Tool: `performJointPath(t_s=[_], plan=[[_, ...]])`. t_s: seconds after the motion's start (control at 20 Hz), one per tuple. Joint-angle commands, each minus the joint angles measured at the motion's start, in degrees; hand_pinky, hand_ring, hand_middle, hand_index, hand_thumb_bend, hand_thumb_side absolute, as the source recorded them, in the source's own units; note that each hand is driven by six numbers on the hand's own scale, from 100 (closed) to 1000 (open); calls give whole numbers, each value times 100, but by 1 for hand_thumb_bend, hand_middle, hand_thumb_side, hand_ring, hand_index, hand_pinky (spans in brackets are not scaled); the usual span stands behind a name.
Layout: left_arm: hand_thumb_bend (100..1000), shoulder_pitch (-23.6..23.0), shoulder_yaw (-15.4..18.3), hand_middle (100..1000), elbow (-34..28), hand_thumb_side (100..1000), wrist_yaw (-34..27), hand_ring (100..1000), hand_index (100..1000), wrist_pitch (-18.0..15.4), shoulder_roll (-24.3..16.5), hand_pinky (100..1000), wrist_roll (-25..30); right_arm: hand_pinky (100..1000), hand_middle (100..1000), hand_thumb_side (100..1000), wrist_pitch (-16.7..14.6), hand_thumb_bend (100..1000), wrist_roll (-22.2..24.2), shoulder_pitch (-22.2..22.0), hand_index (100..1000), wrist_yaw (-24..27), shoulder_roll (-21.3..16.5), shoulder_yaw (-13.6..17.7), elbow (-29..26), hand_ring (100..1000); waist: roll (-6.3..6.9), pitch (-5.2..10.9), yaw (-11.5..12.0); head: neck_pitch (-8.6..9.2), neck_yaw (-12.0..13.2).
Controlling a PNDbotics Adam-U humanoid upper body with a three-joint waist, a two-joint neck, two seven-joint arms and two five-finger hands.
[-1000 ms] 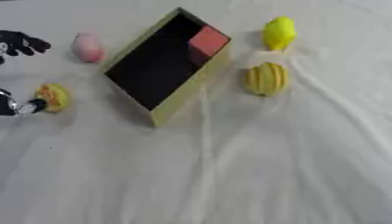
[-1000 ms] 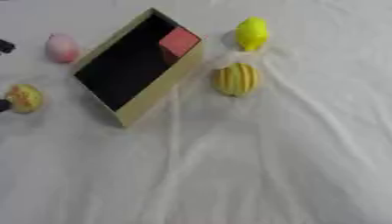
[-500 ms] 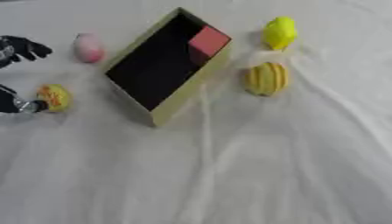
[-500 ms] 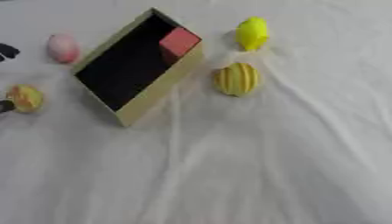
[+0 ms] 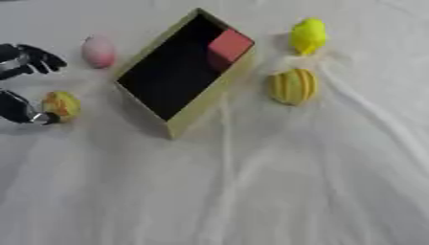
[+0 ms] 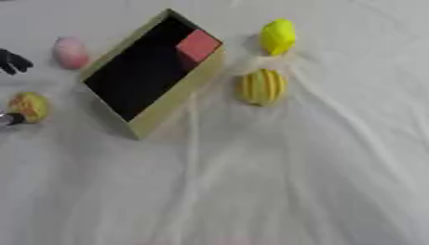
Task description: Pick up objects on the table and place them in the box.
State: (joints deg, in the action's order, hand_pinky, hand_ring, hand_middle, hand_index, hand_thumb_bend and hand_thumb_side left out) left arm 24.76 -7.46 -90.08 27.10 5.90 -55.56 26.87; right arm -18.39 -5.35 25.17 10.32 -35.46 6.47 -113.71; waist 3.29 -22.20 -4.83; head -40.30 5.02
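In the left eye view, the left hand (image 5: 23,86) comes in at the left edge, its fingers spread above and its thumb tip touching the near-left side of a small yellow-orange ball (image 5: 62,105). The hand is released and brackets the ball without closing on it. The box (image 5: 186,72) lies askew at the centre with a red block (image 5: 229,45) already in its far corner. A pink egg-shaped thing (image 5: 99,51) sits just left of the box, a striped yellow fruit (image 5: 292,86) just right of it, and a plain yellow fruit (image 5: 308,36) farther back. The white cloth on the table (image 5: 293,182) is wrinkled.

In the right eye view, only the fingertips and the thumb tip show at the left edge, with the ball between them. The right hand appears in neither view.

The step in hand looks like grasping the ball. To do it well, the fingers should come down over the ball's far side opposite the thumb, so it cannot roll away on the cloth. Then it must be lifted clear of the box's near wall before moving over the dark interior.
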Motion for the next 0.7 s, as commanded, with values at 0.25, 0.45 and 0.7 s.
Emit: performJointPath(t_s=[0.25, 0.45, 0.7], plan=[[600, 142, -6, 740, 270, 100, 361, 766, 865, -59, -79, 761, 79, 885, 690, 689, 9, 100, 26, 26, 852, 46, -62, 25, -89, 826, -5, 109, -11, 14, 43], [583, 172, -45, 729, 301, 100, 535, 755, 855, -98, -42, 747, 115, 886, 690, 689, 13, 100, 37, 27, 853, 57, -50, 22, -89, 827, -8, 110, -16, 17, 58], [506, 219, -72, 653, 282, 100, 438, 687, 796, -112, 22, 689, 29, 887, 689, 689, 22, 100, 39, 8, 854, 58, -40, 25, -89, 828, -19, 104, -25, 12, 69]])
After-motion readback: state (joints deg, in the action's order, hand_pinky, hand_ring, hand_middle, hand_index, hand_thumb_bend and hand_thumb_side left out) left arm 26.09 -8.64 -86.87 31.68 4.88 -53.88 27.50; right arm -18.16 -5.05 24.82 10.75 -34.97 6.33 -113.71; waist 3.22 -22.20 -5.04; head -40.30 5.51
